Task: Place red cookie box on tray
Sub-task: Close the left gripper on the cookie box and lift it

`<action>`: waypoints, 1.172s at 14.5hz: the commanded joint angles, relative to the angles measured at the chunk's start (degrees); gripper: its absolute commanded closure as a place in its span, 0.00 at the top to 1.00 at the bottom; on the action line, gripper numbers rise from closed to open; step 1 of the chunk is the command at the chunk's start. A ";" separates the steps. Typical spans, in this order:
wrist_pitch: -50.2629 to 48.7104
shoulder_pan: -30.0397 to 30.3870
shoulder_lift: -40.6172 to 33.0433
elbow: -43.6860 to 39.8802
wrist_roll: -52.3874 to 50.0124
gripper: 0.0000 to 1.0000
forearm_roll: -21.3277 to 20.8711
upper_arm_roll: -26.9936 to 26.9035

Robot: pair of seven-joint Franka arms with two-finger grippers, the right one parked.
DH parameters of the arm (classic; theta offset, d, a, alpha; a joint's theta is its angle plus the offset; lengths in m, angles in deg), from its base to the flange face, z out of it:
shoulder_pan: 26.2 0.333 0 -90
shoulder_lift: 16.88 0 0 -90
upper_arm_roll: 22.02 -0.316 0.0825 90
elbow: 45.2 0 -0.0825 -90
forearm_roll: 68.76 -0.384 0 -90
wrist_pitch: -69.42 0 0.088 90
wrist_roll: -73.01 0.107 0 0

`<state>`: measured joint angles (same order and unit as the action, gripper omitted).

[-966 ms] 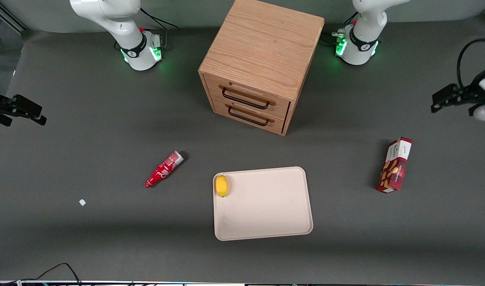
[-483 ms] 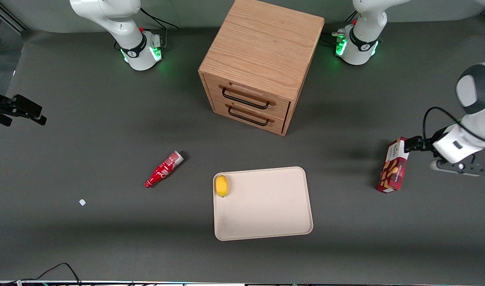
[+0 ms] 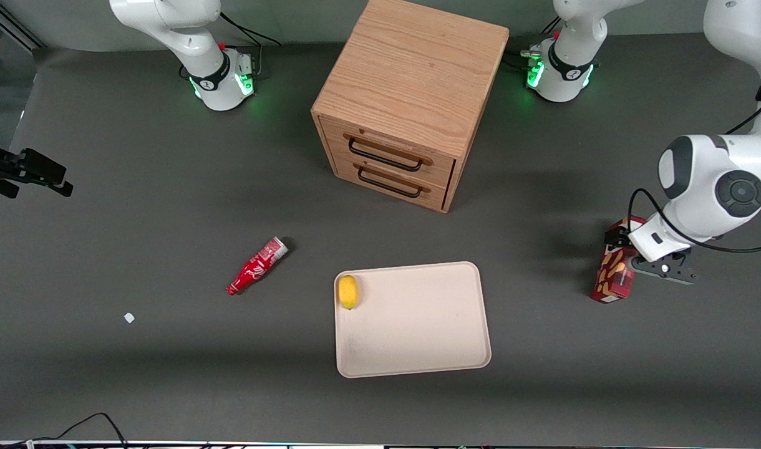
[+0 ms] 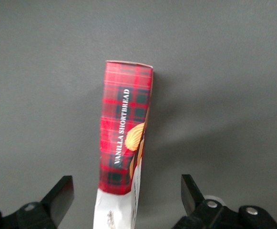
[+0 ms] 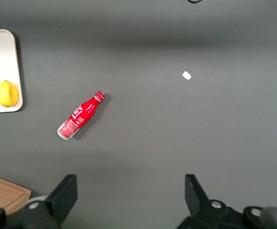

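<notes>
The red cookie box (image 3: 612,282) lies on the dark table toward the working arm's end, well apart from the beige tray (image 3: 418,330). Its tartan side and white end panel show in the left wrist view (image 4: 126,119). My left gripper (image 3: 617,240) hangs over the end of the box farther from the front camera. In the wrist view this gripper (image 4: 126,193) is open, its black fingers (image 4: 62,193) standing wide on either side of the box with gaps, not touching it. In the front view the wrist hides part of the box.
A yellow lemon (image 3: 348,291) lies on the tray at its corner. A red soda bottle (image 3: 257,266) lies on the table toward the parked arm's end, with a small white scrap (image 3: 129,317) nearer the camera. The wooden two-drawer cabinet (image 3: 412,93) stands farther back.
The left arm has swung in from the table's edge and come down over the cookie box, so its open fingers now straddle the box. The box has not moved.
</notes>
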<state>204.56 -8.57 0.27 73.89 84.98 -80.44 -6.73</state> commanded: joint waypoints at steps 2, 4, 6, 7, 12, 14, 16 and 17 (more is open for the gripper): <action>6.97 0.03 1.56 2.54 0.59 1.00 -3.09 -0.53; 9.00 -0.05 2.62 3.16 0.68 1.00 -3.17 -1.49; 9.53 -0.05 3.15 3.34 0.77 0.93 -3.17 -2.02; 9.54 -0.05 3.24 3.42 1.12 0.81 -3.17 -2.11; 8.92 0.04 3.33 3.43 1.91 0.01 -3.09 -2.11; 8.57 0.04 3.33 3.34 1.74 0.00 -3.09 -2.11; 7.17 0.12 2.54 2.90 1.21 0.00 -3.00 -2.02; 6.12 0.12 1.67 2.29 1.21 0.00 -2.65 -2.02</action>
<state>212.95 -8.55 4.18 76.41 86.36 -82.90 -8.68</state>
